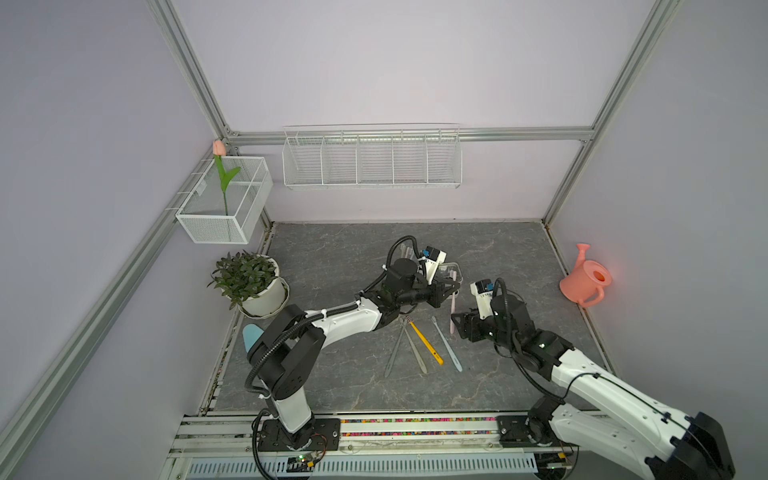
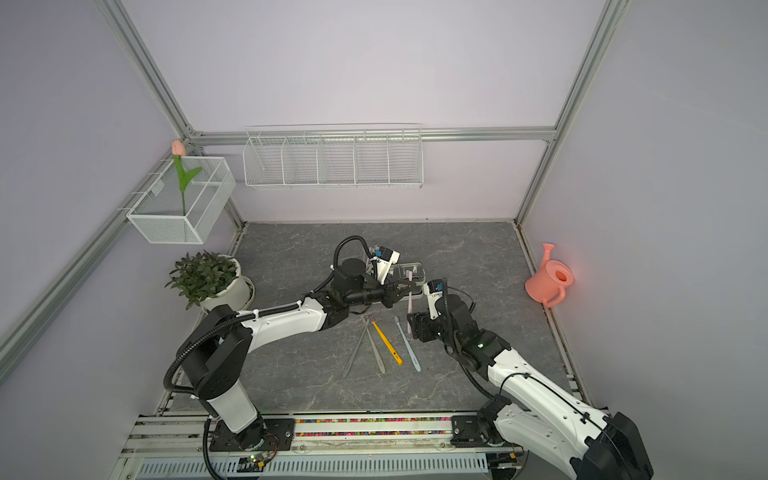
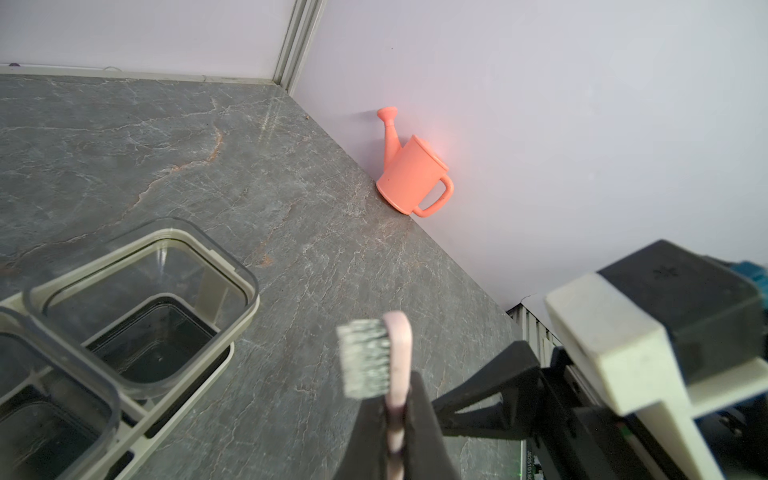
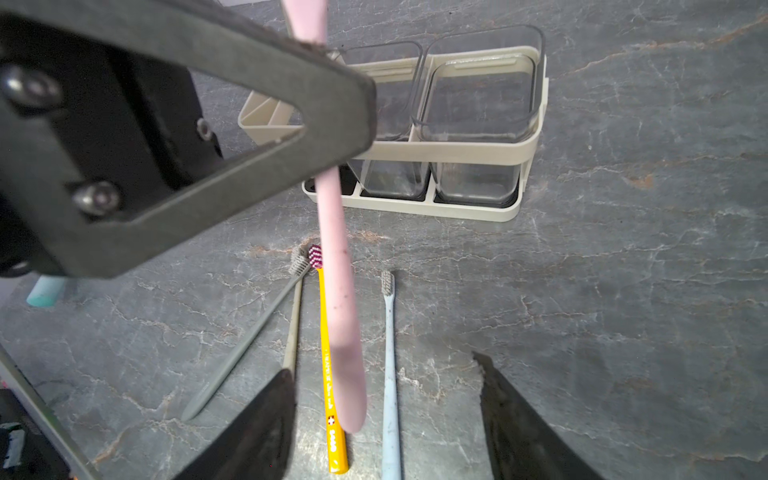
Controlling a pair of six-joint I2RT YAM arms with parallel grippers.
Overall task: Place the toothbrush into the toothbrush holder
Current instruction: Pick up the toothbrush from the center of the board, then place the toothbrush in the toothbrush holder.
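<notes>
Your left claw (image 1: 449, 291) was closed tight on the pink toothbrush (image 4: 338, 291), pinching it just below the head. The bristles pointed up and the long handle hung down, free of the bench (image 1: 332, 270). Your right claw (image 4: 382, 368) stood wide open and held nothing. Its jaws sat either side of the handle's lower end and, as far as its wrist view showed, touched nothing.

The toothbrush holder (image 4: 465, 150) stood on the bench just behind the held brush, with two clear cups (image 4: 478, 95) in two of its compartments. Both cups looked empty. The third compartment was partly hidden behind the left claw, so you could not tell what was in it.

By my reading, you had the pick-up done and the brush was raised and close to its target, but the placing itself was not done: the brush was in the air, in no compartment. What remained was to carry the handle's end over an opening, lower it in and let go.

On the bench in front of the holder lay a yellow toothbrush (image 4: 326, 353), a light blue toothbrush (image 4: 390, 374) and two grey toothbrushes (image 4: 249, 332), none in the holder.
</notes>
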